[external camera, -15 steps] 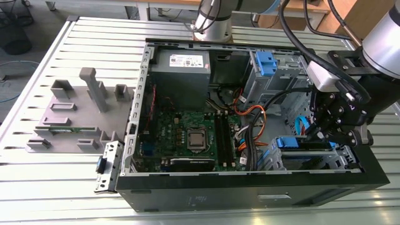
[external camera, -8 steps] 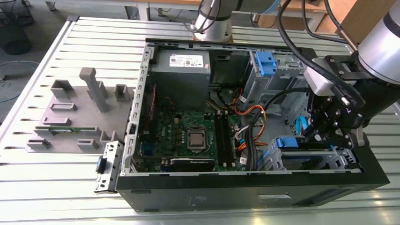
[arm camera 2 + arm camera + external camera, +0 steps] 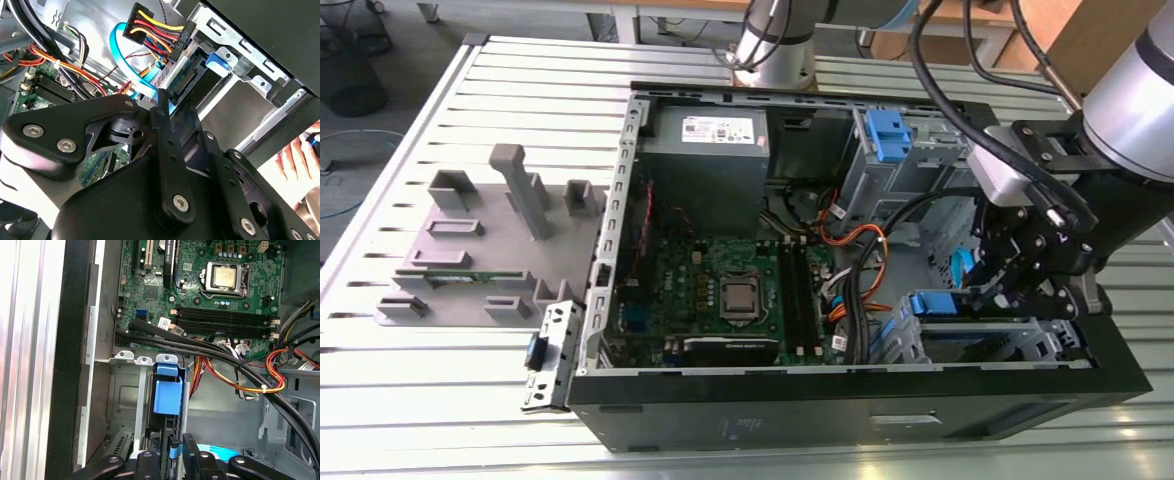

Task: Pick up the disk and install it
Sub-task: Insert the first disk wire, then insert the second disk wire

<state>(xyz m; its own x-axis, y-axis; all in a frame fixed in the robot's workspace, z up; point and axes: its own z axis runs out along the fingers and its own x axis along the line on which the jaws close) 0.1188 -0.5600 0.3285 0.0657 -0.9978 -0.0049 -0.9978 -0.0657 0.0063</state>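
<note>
The arm has its pincer down inside the open computer case, at the drive cage in the case's corner nearest the exterior view's right, close to the front wall. In the first wrist view the pincer's black fingers stand narrow, closed on the rear end of the disk, whose blue carrier frame and latch tab point away from the wrist into the grey bay. The disk's long axis runs straight ahead of the pincer, in line with the bay's rails, so it lies directly in front of the fingers rather than to either side.

In the second wrist view the disk's connector edge shows just beyond the fingertips, with the blue data cable and the bundle of coloured power wires hanging close by and not yet plugged into it. The disk appears partly seated in the cage; how far it has gone in cannot be judged.

The motherboard lies beside the cage, and the case rests on the ribbed metal worktop. A person's hand shows outside the case wall.
</note>
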